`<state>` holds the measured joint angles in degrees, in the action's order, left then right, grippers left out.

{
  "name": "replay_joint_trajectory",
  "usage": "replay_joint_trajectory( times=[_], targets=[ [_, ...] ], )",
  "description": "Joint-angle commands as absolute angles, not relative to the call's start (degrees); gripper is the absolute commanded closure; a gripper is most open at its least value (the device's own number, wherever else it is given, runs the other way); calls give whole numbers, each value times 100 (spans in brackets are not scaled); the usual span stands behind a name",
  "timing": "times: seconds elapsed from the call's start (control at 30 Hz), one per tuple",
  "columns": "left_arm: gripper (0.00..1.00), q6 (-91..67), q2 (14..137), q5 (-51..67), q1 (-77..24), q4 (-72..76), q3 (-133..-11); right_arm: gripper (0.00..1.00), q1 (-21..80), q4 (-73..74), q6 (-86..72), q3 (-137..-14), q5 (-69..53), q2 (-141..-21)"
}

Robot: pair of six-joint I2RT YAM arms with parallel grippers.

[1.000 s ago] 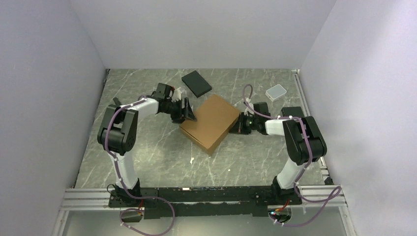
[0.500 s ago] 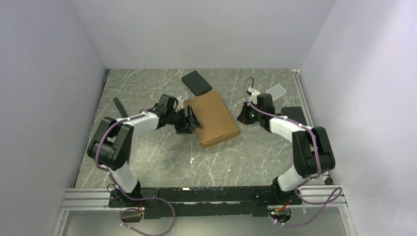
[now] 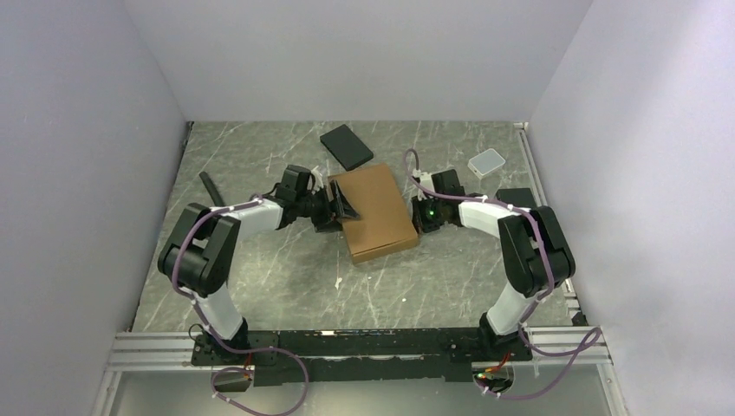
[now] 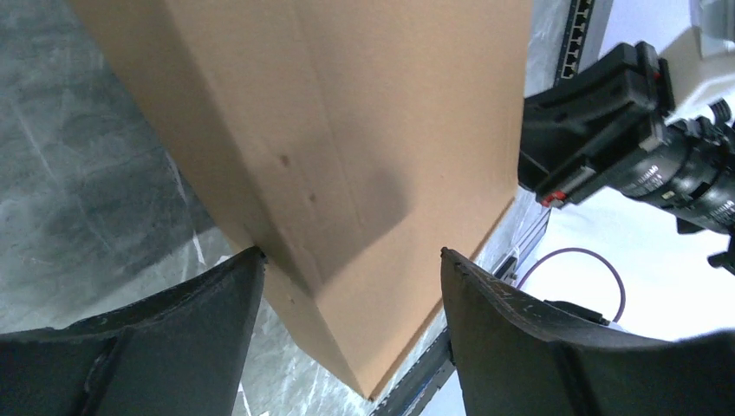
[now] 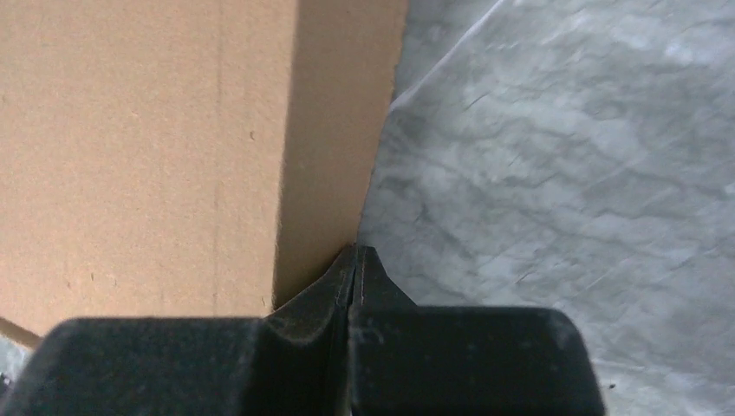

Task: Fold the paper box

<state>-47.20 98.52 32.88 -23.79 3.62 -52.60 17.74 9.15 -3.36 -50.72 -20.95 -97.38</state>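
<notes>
The paper box (image 3: 377, 212) is closed into a shallow brown rectangle lying flat on the table. My left gripper (image 3: 340, 208) is open at the box's left edge. In the left wrist view the box (image 4: 347, 113) fills the top, and its near corner sits between the spread fingers of the left gripper (image 4: 349, 253) without being pinched. My right gripper (image 3: 422, 217) is shut and empty at the box's right edge. In the right wrist view its closed tips (image 5: 357, 253) rest against the box's side wall (image 5: 334, 147).
A flat black slab (image 3: 347, 146) lies just behind the box. A small translucent container (image 3: 486, 162) and a black object (image 3: 517, 198) sit at the back right. A dark stick (image 3: 211, 186) lies at the left. The right arm (image 4: 607, 130) shows in the left wrist view.
The box has turned from a diamond pose to nearly square with the table and slid a little. My right gripper swung away, then came back to its right edge. The left gripper stayed at the left edge.
</notes>
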Motion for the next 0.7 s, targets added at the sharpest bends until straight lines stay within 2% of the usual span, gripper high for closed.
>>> replay_joint_trajectory(
  times=[0.0, 0.13, 0.2, 0.47, 0.67],
  targets=[
    [23, -5053, 10184, 3668, -2802, 858, -5405, 100, 2132, 1044, -523, -5260, -3393, -9437],
    [23, -5154, 10168, 3539, -2873, 926, -5346, 99, 2011, 1039, -656, -5302, -2754, -9473],
    [22, -5102, 10005, 3385, -2865, 749, -5394, 99, 1719, 1100, -748, -5308, -2833, -9468],
    [19, -4611, 9500, 2581, -2856, -669, -5896, 99, 1715, 1815, -664, -5387, -1784, -9230],
    [19, -4674, 9212, 2486, -2856, -816, -5504, 99, 1596, 1810, -664, -4900, -1303, -8625]
  ],
)
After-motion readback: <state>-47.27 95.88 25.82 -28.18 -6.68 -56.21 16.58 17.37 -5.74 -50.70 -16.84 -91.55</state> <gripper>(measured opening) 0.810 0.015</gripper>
